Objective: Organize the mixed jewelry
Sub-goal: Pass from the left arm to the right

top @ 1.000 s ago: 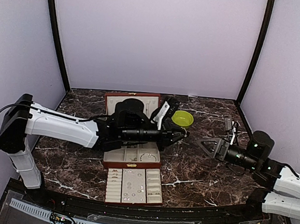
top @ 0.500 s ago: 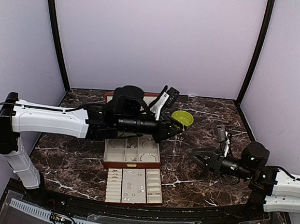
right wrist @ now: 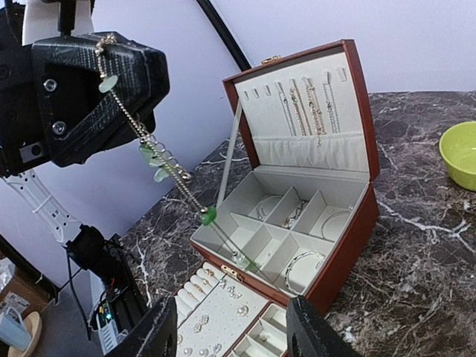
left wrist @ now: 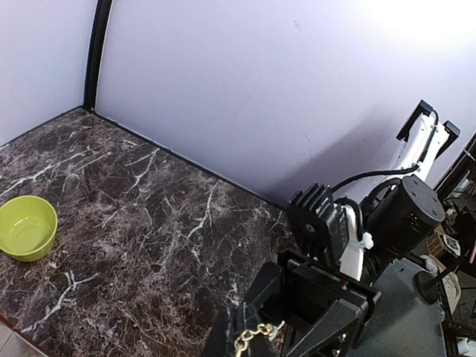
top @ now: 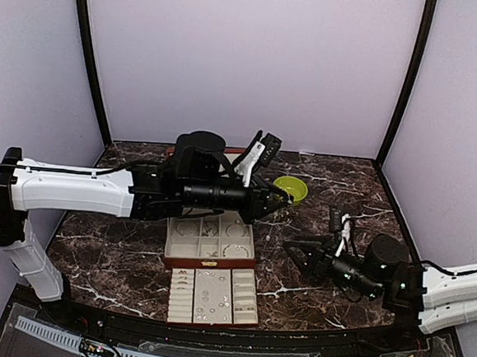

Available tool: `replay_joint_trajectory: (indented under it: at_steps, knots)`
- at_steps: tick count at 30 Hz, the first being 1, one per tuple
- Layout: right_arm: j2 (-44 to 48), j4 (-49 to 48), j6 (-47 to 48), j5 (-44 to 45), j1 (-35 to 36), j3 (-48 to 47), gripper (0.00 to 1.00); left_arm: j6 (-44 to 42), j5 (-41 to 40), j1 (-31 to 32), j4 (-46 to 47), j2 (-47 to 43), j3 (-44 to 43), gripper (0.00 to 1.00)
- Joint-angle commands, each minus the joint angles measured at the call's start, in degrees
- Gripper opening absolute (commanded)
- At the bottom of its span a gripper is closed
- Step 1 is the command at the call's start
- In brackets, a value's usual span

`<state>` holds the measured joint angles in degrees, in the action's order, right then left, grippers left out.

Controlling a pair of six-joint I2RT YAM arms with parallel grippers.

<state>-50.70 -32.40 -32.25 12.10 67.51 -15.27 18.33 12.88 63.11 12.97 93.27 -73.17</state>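
Beaded chain (right wrist: 172,172) in the clamped left gripper (top: 282,200), tail beside the box (right wrist: 351,223); right gripper (right wrist: 230,327) parted, empty.

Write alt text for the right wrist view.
The left gripper, at upper left, pinches a chain with green beads that hangs slantwise down in front of an open reddish-brown jewelry box. A cream tray of small pieces lies in front, a green bowl at the right edge; the open right gripper frames the bottom.
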Motion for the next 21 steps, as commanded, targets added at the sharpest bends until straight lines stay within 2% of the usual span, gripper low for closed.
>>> replay_joint_trajectory:
  at_steps: [1, 8, 21]
  knots:
    - [-3.6, -7.7, 2.6, 7.9, 2.9, -2.9, 0.51, 0.6, 0.0, -0.4, -1.1, -3.1, -2.2, 0.00]
    - [-8.9, -11.6, 2.8, 14.7, 4.7, -4.5, 0.47, 0.6, 0.3, -0.3, -1.4, -3.7, -2.3, 0.00]
    - [-14.7, -14.1, 2.7, 17.3, 4.7, -6.8, 0.47, 1.2, 1.7, -0.3, -1.4, -4.7, -2.2, 0.00]
